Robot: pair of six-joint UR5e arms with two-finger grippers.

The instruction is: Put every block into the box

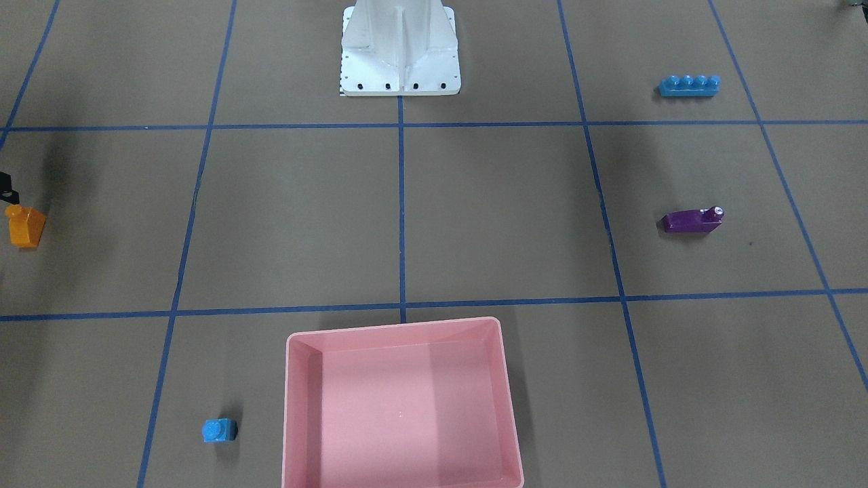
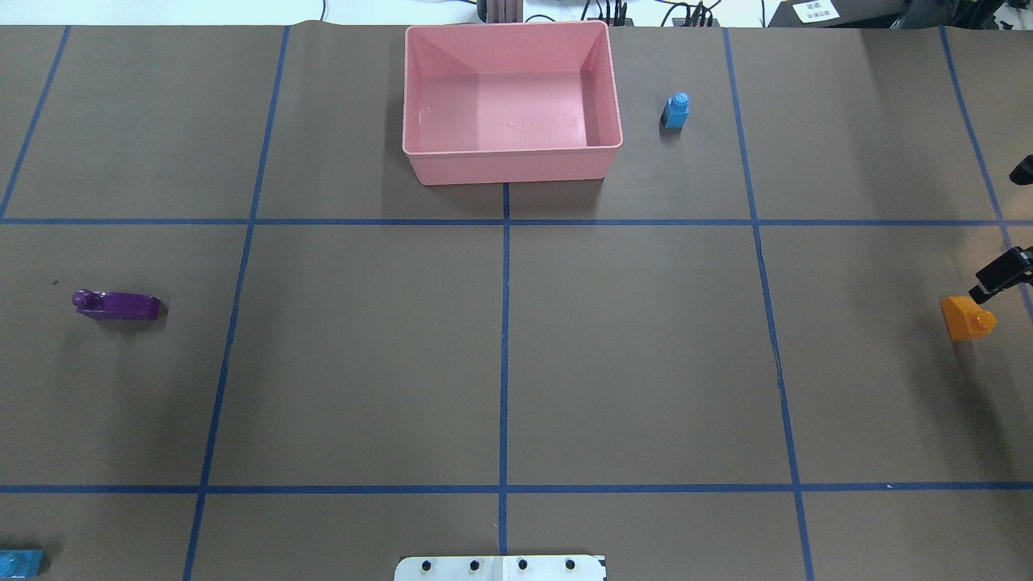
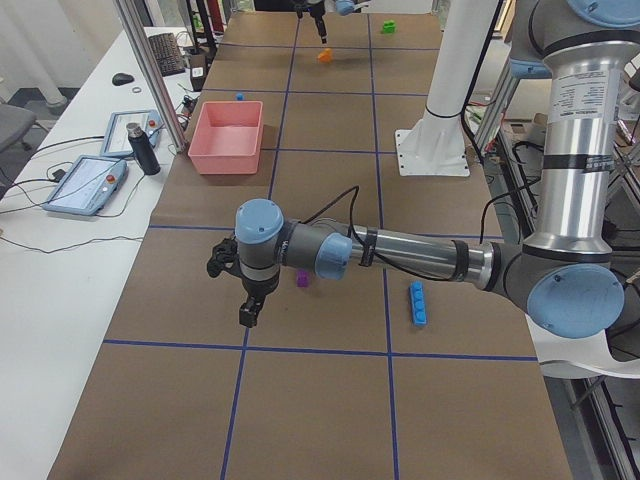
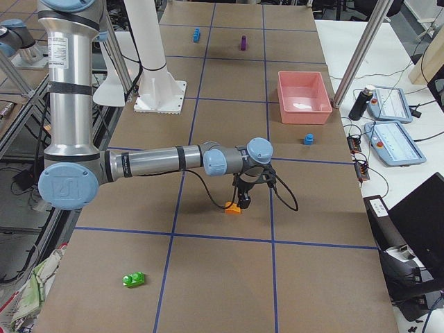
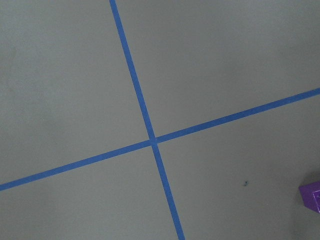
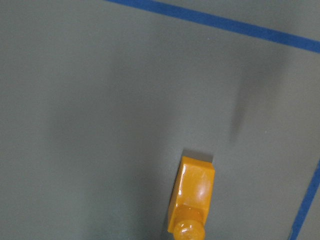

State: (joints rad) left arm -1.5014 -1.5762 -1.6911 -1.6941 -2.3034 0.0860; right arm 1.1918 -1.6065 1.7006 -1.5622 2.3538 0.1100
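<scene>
1. Box (image 2: 420, 153): pink bin at mid-length of the operator-side bench (image 2: 363, 363) edge.
2. Small blue brick (image 2: 676, 110): on the bench just beside the box, twd the robot's right end, not touching it.
3. Orange brick (image 2: 967, 317): near the robot's right end, approx midway btw the long edges.
4. Right arm (image 4: 159, 159) reaches out to it. The right jaws point down, right over or against the orange brick. They are open.
5. Purple brick (image 2: 119, 306): lying flat near the robot's left end, mid-depth.
6. Left arm (image 3: 400, 255) stretches low across the bench. The left jaws hang near the purple brick, on its operator side. They are open.
7. Long blue 4-stud brick (image 1: 689, 85): twd the robot-side corner at the left end.
8. Green brick (image 4: 133, 279): twd the robot-side corner at the right end, well apart from the rest.
</scene>
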